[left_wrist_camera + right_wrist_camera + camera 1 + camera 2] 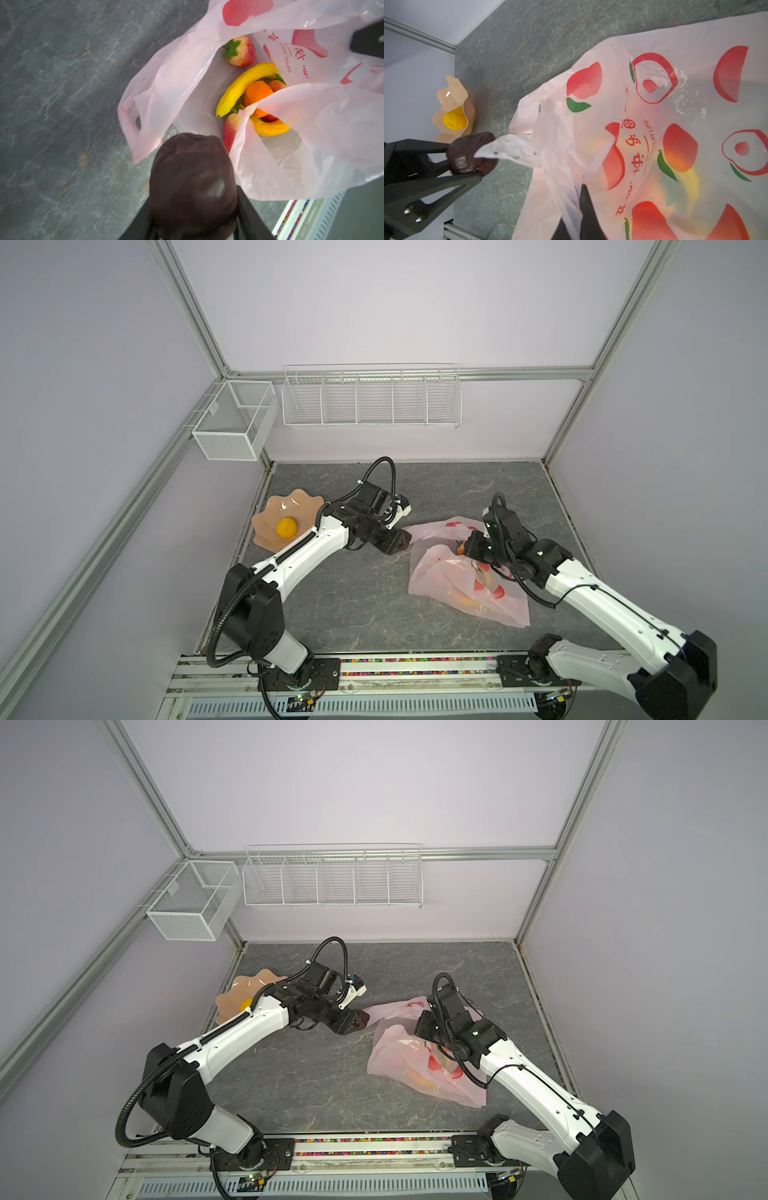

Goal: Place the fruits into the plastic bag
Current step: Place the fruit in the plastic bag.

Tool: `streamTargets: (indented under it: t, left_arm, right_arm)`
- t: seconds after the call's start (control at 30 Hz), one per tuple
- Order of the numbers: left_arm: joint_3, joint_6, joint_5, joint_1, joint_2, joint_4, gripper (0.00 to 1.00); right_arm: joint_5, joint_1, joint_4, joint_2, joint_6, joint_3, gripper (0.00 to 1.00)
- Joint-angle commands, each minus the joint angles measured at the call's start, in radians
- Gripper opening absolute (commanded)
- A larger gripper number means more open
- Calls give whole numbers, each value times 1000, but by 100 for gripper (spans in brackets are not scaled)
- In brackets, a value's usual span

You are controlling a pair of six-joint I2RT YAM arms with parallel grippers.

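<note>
The grey table (353, 605) was found carrying all items. The plastic bag (432, 576) lay at 3 o'clock of the table's middle, its mouth turned toward 9 o'clock and held partly agape. The peach dish (301, 506) stood well apart at 10 o'clock.

The right tool (581, 195) was seen pinched shut on the bag's upper film, lifting it. The left tool (399, 540) was closed partway on the dark brown piece (193, 176), held just at the bag's 9 o'clock lip and apparently short of the opening.

Inside the bag a banana (243, 85), a second banana (270, 128), an orange (257, 95) and a strawberry (242, 51) were recorded. A yellow fruit (286, 528) lay in the dish, not yet bagged.

Risks judged:
- If released here, the piece would likely be dropped on the table or the handle flap.
- A loose fold was noted across the mouth and could deflect the piece.
- Were the thin film to slip from the right tool, the opening would be lost.
</note>
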Motion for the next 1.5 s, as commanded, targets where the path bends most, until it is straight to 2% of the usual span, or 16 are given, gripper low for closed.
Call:
streamTargets:
  t: [0.0, 0.2, 0.3, 0.4, 0.67, 0.8, 0.97, 1.07, 1.3, 1.47]
  left_arm:
    - [54, 21, 45, -31, 41, 17, 29]
    - [162, 10, 96, -103, 174, 33, 29]
    - [176, -48, 121, -109, 239, 96, 29]
    - [227, -66, 142, -153, 298, 106, 29]
    - [270, -147, 231, -246, 389, 169, 33]
    - [291, -181, 255, -281, 417, 193, 42]
    - [314, -231, 263, -300, 455, 194, 68]
    - [301, -253, 247, -302, 444, 212, 78]
    - [296, -269, 213, -298, 418, 189, 89]
    - [264, -309, 157, -268, 367, 199, 91]
  right_arm:
    - [-9, 0, 11, -1, -7, 12, 6]
    - [-10, 0, 12, -6, -4, 12, 6]
    - [-10, -1, 14, -7, -2, 9, 6]
    - [-10, 0, 13, -12, -1, 5, 6]
    - [-6, 0, 18, -27, 5, -13, 6]
    - [-9, 0, 22, -27, 7, -17, 6]
    - [-11, 0, 26, -30, 8, -21, 6]
    - [-10, 0, 26, -32, 5, -21, 6]
    - [-9, 0, 24, -38, 1, -24, 6]
    - [-6, -1, 20, -44, -1, -27, 6]
